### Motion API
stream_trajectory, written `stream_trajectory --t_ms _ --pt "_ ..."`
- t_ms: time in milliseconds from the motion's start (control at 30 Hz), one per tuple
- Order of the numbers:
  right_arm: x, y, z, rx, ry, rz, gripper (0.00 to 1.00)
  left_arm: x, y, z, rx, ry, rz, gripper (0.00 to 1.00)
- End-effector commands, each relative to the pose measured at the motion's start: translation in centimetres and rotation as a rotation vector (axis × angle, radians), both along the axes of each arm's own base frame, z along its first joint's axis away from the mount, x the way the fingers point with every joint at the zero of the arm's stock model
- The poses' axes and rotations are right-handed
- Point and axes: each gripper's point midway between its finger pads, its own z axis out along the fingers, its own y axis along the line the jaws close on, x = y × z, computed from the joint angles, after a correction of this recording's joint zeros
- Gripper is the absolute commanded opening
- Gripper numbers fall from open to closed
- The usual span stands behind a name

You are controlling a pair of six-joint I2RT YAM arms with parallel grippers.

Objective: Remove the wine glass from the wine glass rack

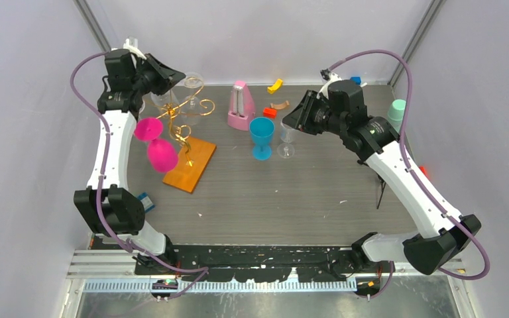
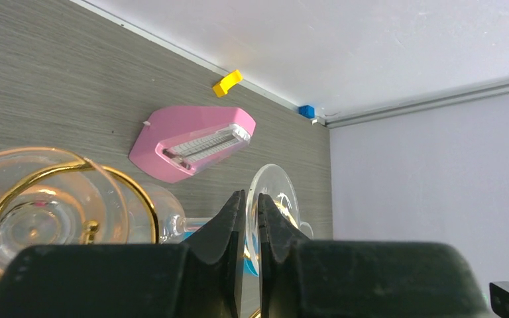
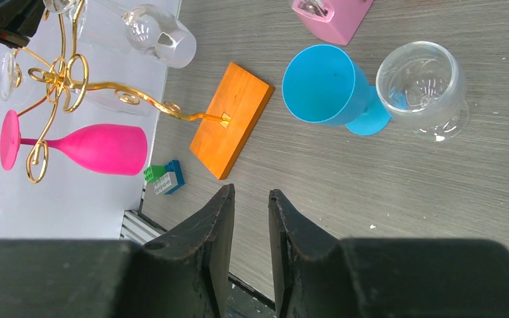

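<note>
The left gripper (image 2: 250, 196) is pinched almost shut on the thin round foot of a clear wine glass (image 2: 275, 189). It is high at the back left corner, where the rack (image 3: 232, 119) spreads its gold arms above an orange base. Gripping the foot edge-on makes sense. Glasses seem to hang here by the foot, so that disc is the part within reach, and it is flat enough for two narrow fingers. The bowl would be wide and slippery.

In the left wrist view the stem runs off to the left toward a bowl beside a gold curl. I cannot tell whether the foot has cleared the wire. So the glass sits among the rack's upper arms, in the grip but probably not yet free. A pink glass (image 1: 158, 147) hangs lower on the near side, close enough to be knocked if the pull swings downward.

The right gripper (image 3: 250, 192) hovers with a narrow gap and nothing in it. It is over the worktop (image 3: 371, 185) near a blue cup (image 3: 325, 83) and a standing glass (image 3: 424, 83), well apart from the rack and likely kept out of the way.
</note>
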Motion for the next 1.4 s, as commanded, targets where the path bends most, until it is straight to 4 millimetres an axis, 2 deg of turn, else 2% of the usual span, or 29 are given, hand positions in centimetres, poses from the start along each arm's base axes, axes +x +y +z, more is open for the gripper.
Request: stream_trajectory --t_ms 0,300,567,833,1067,1367 --pt "0.1 -0.1 2.0 0.042 -0.062 -0.014 0.31 -0.9 0.4 3.6 -0.070 -0.112 -0.001 0.00" --pt "0.2 -0.1 1.8 0.045 -0.061 -0.016 0.31 -1.6 -0.4 6.2 -0.197 -0.182 -0.062 0.00" --pt "0.2 -0.1 1.6 0.047 -0.061 -0.020 0.31 -3.1 -1.1 7.9 -0.208 -0.228 -0.106 0.00" --pt "0.2 -0.2 1.4 0.043 -0.063 -0.024 0.31 -3.8 -1.6 8.0 -0.200 -0.230 -0.152 0.00" --pt "0.3 -0.1 1.3 0.048 -0.061 -0.025 0.31 -4.8 -2.4 7.2 -0.185 -0.215 -0.224 0.00" --pt "0.4 -0.1 1.2 0.050 -0.058 -0.031 0.31 -3.1 -2.4 6.3 -0.207 -0.186 -0.226 0.00"
